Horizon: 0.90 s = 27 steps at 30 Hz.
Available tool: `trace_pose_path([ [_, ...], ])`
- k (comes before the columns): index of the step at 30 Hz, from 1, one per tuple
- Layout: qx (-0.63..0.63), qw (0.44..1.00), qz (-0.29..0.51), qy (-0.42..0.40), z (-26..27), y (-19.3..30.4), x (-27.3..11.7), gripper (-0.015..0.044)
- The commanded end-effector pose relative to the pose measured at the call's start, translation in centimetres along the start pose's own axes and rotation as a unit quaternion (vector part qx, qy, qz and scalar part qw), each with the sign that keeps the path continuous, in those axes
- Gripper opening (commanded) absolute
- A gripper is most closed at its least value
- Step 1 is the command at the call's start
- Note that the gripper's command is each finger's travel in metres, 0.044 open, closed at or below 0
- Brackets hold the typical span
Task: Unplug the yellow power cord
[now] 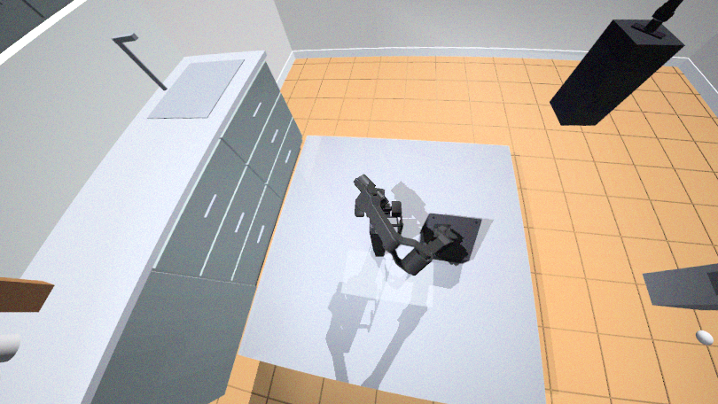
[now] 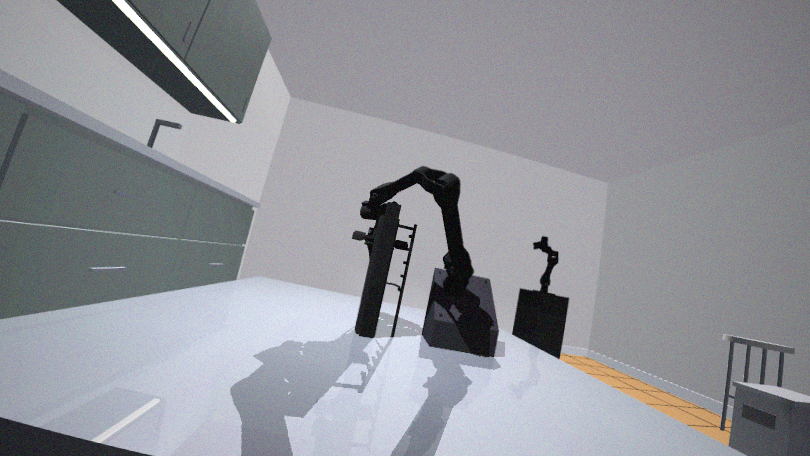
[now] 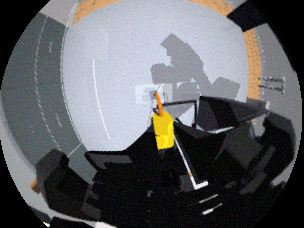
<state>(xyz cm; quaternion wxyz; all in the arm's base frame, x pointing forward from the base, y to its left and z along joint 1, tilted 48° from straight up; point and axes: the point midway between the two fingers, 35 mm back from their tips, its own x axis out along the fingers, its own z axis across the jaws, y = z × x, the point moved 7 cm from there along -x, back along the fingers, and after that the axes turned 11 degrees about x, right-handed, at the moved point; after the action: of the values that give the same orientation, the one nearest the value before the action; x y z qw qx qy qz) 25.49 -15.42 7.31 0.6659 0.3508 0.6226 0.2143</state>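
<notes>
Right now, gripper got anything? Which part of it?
Likely yes: the gripper is closing on the yellow plug, gripped by the plug body, orange cord running off its far end. The fingers are dark and contact is hard to confirm.

Top view high overhead looking down, exterior view low at the glossy pale grey table facing the wall, fisheye wrist view close, all sharing the black jointed robot arm.
</notes>
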Motion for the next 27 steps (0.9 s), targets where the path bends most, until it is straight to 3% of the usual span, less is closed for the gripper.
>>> trace_pose_path([
  [1, 0.001, 1.0, 0.0, 0.001, 0.0, 0.0, 0.0, 0.0022],
  [5, 0.001, 1.0, 0.0, 0.001, 0.0, 0.0, 0.0, 0.0],
  [27, 0.001, 1.0, -0.001, -0.001, 0.8, -3.1, -0.3, 0.0],
])
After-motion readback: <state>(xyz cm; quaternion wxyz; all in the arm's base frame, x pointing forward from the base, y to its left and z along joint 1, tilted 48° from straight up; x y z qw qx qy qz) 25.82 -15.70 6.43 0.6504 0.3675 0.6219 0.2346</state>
